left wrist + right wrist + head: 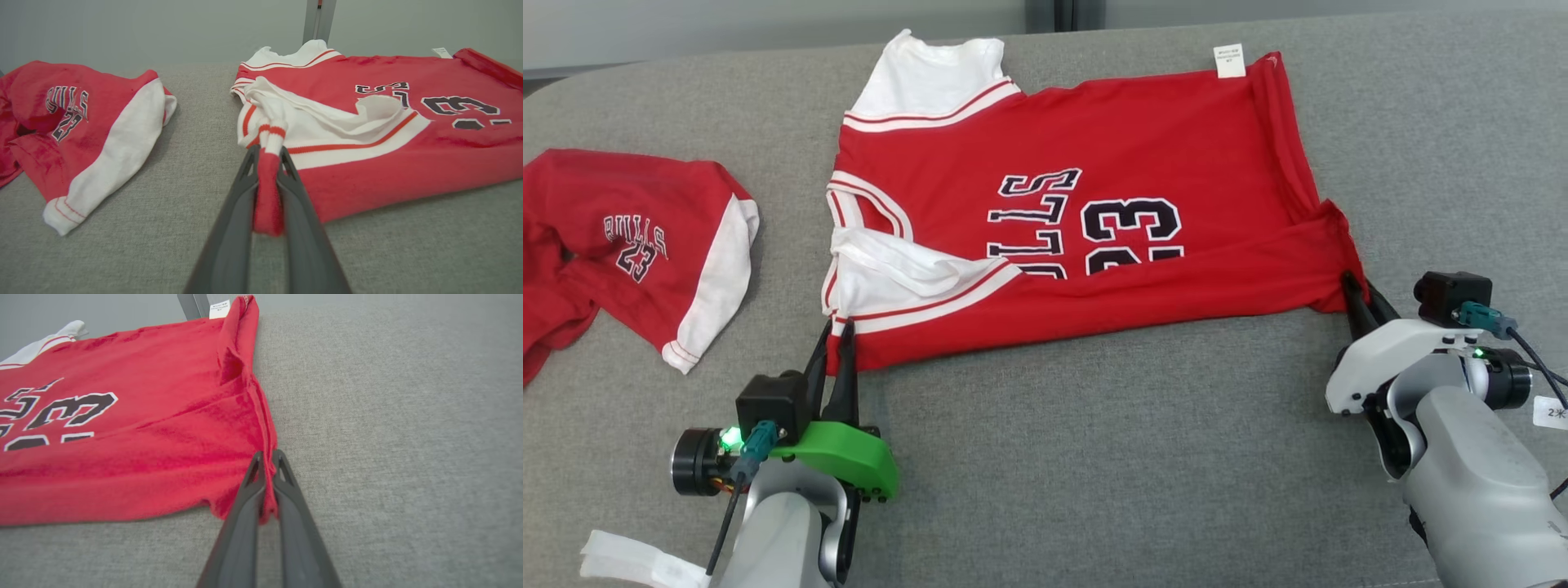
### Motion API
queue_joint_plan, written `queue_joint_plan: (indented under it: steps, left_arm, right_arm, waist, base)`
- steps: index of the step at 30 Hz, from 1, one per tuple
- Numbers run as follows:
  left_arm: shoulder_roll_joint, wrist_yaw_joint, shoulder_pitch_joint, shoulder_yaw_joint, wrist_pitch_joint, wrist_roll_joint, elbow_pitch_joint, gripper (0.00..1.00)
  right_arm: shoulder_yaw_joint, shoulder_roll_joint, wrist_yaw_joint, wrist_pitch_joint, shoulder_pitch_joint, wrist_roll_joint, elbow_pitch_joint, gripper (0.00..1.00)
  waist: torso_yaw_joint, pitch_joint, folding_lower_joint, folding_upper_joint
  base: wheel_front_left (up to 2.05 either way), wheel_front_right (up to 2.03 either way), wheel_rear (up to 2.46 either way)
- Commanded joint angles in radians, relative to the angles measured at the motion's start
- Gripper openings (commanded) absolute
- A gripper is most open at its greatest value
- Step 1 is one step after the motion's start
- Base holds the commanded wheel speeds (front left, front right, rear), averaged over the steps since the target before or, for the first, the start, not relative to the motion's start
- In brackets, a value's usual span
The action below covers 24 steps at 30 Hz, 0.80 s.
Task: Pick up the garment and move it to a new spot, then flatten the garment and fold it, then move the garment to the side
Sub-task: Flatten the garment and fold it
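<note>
On the grey padded surface [1143,457] the red jersey [1111,204] lies spread, its near edge folded over the print. Left gripper [837,335] pinches the sleeve-side near corner. Right gripper [1356,287] is clamped on the hem-side near corner. A second red jersey [637,237] lies crumpled, apart to the left.

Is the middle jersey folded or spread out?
Partly folded: the jersey has its near edge doubled over, hiding part of its lettering and number.
</note>
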Motion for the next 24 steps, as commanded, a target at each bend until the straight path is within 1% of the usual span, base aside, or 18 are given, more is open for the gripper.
queue_joint_plan:
  steps: [1,7,11,14,17,22,23,24]
  left_arm:
    - [0.003,0.002,0.018,0.003,0.0,-0.004,0.007,0.0]
    - [0.004,-0.008,0.06,0.0,0.0,0.004,0.023,0.0]
    - [0.005,-0.018,0.091,-0.005,0.0,0.001,0.029,0.0]
    - [0.006,-0.027,0.12,-0.012,0.0,0.001,0.03,0.0]
    - [0.006,-0.034,0.148,-0.014,0.0,-0.004,0.03,0.0]
    - [0.006,-0.036,0.177,-0.017,0.0,-0.012,0.03,0.0]
    - [0.006,-0.035,0.176,-0.016,0.0,-0.012,0.032,0.2]
    - [0.006,-0.032,0.174,-0.016,0.0,-0.011,0.036,0.43]
  right_arm:
    - [0.002,-0.019,-0.002,-0.01,0.017,0.001,-0.002,0.0]
    - [0.007,-0.058,-0.002,-0.02,0.07,0.011,-0.042,0.0]
    - [-0.023,-0.072,-0.002,-0.022,0.135,0.02,-0.078,0.0]
    - [-0.041,-0.061,-0.002,-0.019,0.203,0.029,-0.111,0.0]
    - [-0.086,-0.059,-0.002,-0.01,0.28,0.032,-0.16,0.0]
    - [-0.151,-0.021,-0.003,0.03,0.365,0.014,-0.245,0.0]
    - [-0.169,-0.013,-0.003,0.031,0.37,0.009,-0.267,0.31]
    - [-0.186,-0.002,-0.003,0.03,0.373,0.009,-0.284,1.0]
  waist:
    - [-0.012,-0.023,0.0,0.0]
    - [-0.026,-0.07,0.0,0.0]
    - [-0.029,-0.099,0.0,0.0]
    - [-0.027,-0.119,0.0,0.0]
    - [-0.025,-0.136,0.0,0.0]
    - [-0.029,-0.14,0.0,0.0]
    - [-0.029,-0.136,0.0,0.0]
    - [-0.029,-0.134,0.0,0.0]
  base:
    - [0.0,0.0,0.0]
    - [0.0,0.0,0.0]
    - [0.0,0.0,0.0]
    - [0.0,0.0,0.0]
    - [0.0,0.0,0.0]
    - [0.0,0.0,0.0]
    - [0.0,0.0,0.0]
    - [0.0,0.0,0.0]
